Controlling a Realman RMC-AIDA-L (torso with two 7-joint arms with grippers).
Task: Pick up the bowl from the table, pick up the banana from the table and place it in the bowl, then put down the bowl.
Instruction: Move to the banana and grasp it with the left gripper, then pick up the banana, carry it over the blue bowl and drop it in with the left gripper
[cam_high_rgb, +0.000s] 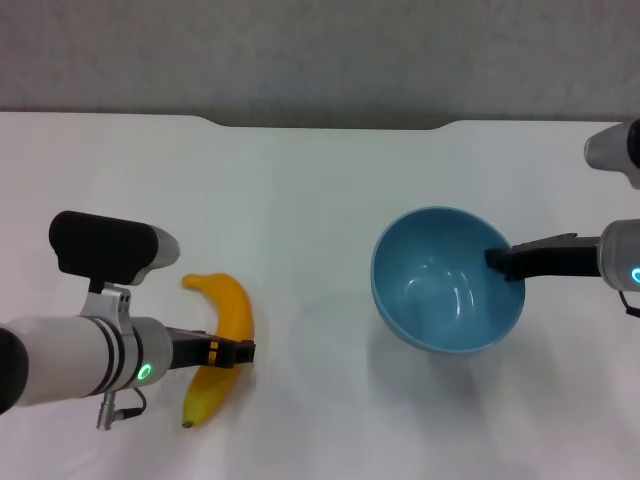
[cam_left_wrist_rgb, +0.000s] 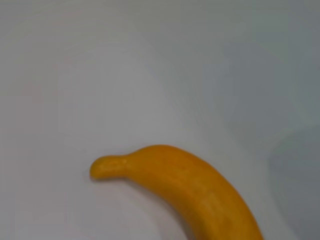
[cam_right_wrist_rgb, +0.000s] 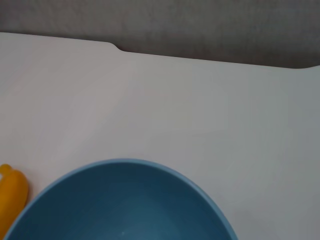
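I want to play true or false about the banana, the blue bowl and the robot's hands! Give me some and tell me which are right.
1. The banana is inside the bowl. False: it lies on the table, well off to the bowl's left.
2. The right hand is at the bowl's rim. True.
3. The bowl is red. False: it is light blue.
4. The left hand is at the banana. True.
5. The bowl is full of fruit. False: nothing is in it.
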